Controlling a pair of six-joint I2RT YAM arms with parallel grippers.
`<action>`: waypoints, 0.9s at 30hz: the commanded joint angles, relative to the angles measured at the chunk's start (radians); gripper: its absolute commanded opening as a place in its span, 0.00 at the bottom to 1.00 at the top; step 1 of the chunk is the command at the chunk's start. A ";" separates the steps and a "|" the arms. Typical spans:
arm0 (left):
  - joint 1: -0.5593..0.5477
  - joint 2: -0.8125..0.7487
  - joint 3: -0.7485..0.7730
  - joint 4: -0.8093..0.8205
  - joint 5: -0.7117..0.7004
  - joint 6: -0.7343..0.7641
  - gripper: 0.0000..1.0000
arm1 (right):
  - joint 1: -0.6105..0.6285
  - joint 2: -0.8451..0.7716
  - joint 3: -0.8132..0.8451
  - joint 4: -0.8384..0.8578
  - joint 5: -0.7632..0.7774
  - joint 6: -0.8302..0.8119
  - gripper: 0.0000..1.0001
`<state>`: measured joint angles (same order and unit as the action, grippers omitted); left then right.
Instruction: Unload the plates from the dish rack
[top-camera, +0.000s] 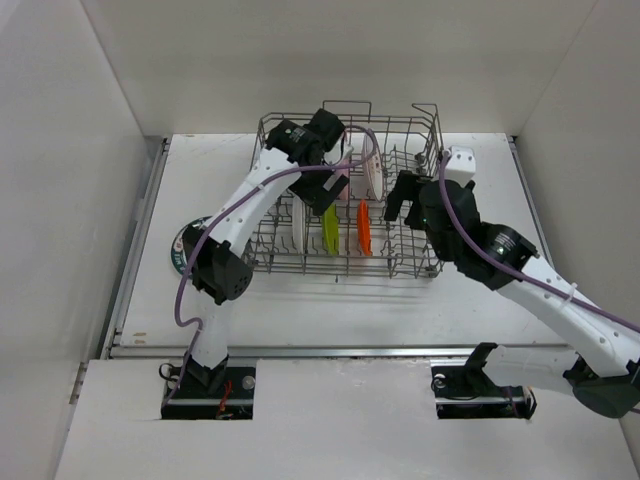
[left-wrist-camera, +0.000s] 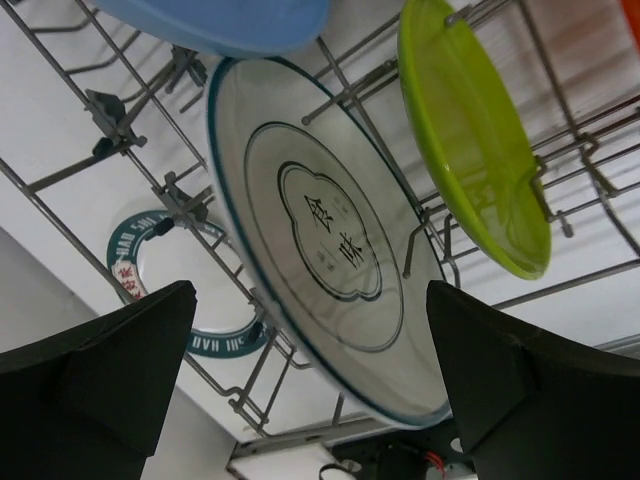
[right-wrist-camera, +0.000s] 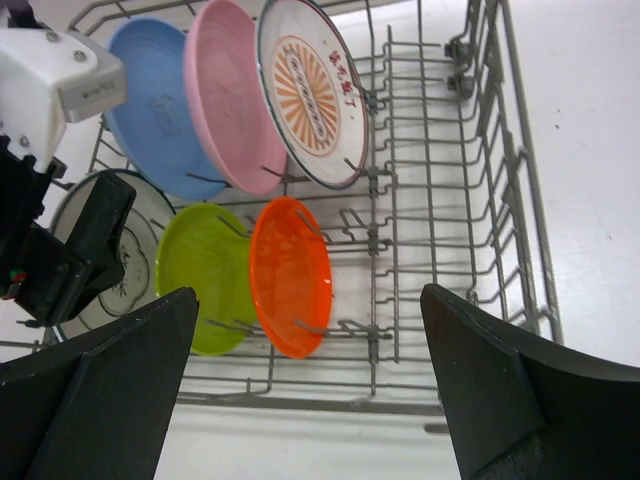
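We see 6 small round plates upright in the grey wire dish rack on the white desk; a dark-rimmed plate lies left of it.

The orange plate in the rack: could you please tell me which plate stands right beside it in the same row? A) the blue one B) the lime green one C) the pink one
B: the lime green plate stands upright directly beside the orange plate, in the same row.

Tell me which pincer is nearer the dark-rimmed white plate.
Left. The left pincer hangs right over the white plate; the right pincer sits farther right, past the orange plate.
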<state>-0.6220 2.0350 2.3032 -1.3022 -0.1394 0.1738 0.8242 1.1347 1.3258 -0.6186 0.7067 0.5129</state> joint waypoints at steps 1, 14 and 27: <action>-0.039 -0.045 -0.011 -0.042 -0.111 -0.020 1.00 | -0.003 -0.078 -0.040 -0.049 0.051 0.055 0.99; -0.102 -0.076 -0.159 0.006 -0.295 -0.046 0.94 | -0.066 -0.023 0.021 -0.170 0.155 0.089 1.00; -0.102 -0.058 -0.116 -0.037 -0.200 -0.046 0.00 | -0.106 -0.007 0.033 -0.168 0.143 0.068 1.00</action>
<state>-0.7002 2.0220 2.1422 -1.2240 -0.4553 0.0429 0.7280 1.1416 1.3216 -0.7940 0.8383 0.5949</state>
